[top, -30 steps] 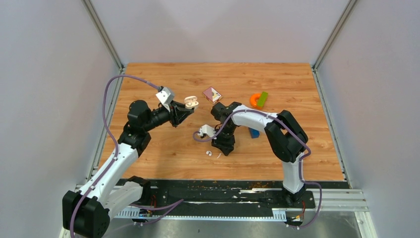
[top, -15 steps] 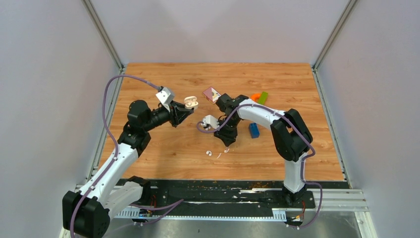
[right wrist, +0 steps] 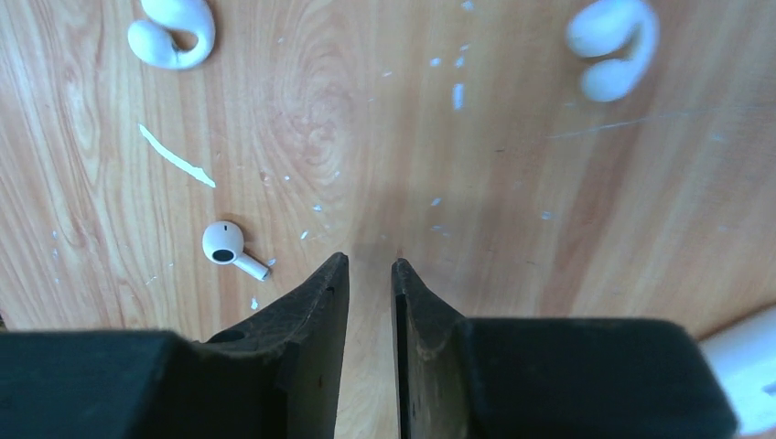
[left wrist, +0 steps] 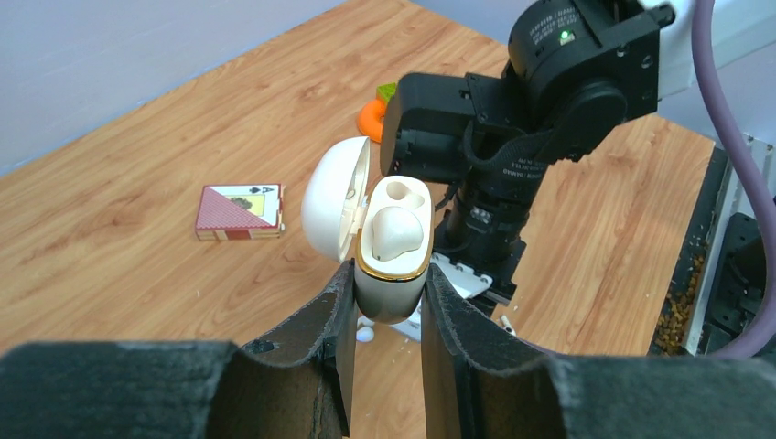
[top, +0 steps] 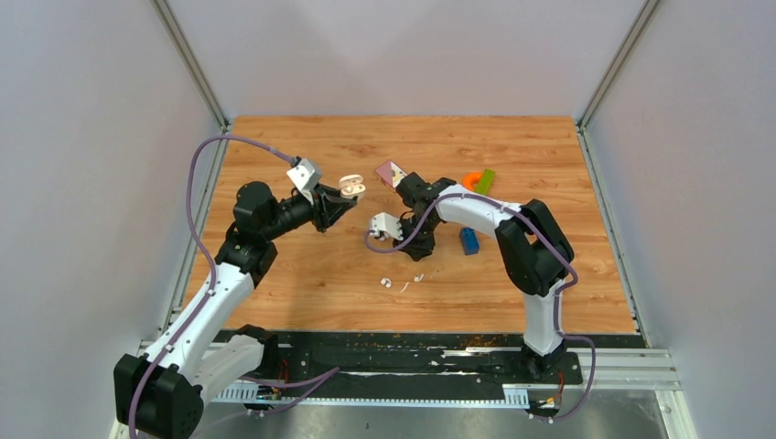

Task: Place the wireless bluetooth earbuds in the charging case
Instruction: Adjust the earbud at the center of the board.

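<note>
Gripping the open case (left wrist: 392, 251), left gripper (left wrist: 382, 352) holds it aloft. Right gripper (right wrist: 369, 302) nearly closed, empty; earbuds (right wrist: 172, 32) lie beyond it. Wooden table (top: 302, 274), grey walls.

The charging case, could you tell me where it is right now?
The charging case is held open in the left gripper, above the table's left-centre, near the card box.
</note>
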`<state>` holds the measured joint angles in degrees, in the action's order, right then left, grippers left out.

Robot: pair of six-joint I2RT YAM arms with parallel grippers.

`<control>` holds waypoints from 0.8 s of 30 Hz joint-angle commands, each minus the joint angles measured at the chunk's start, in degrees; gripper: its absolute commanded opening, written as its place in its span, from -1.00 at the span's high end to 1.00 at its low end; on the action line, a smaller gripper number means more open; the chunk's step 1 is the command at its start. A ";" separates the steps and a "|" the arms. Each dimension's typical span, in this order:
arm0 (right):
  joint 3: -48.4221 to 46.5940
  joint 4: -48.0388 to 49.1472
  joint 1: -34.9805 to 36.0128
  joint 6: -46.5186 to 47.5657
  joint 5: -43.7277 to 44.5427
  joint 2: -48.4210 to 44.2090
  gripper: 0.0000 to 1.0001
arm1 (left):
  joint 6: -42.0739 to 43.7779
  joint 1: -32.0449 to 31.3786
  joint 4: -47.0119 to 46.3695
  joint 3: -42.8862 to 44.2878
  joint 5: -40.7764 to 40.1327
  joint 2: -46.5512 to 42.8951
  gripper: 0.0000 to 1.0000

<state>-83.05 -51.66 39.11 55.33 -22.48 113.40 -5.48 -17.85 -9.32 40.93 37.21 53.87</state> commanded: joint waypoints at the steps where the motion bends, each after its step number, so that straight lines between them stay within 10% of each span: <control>1: 4.25 3.86 1.31 5.44 0.92 -3.14 0.51 | 1.42 0.44 -0.92 2.31 0.32 -0.88 1.00; 24: 9.87 1.26 5.24 4.83 -3.09 -7.75 0.50 | 1.08 0.45 -1.99 1.46 0.50 -0.42 1.00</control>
<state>-72.31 -50.06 43.86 60.38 -22.90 107.66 -4.64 -17.78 -8.84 40.93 37.21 53.87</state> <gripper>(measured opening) 0.249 0.338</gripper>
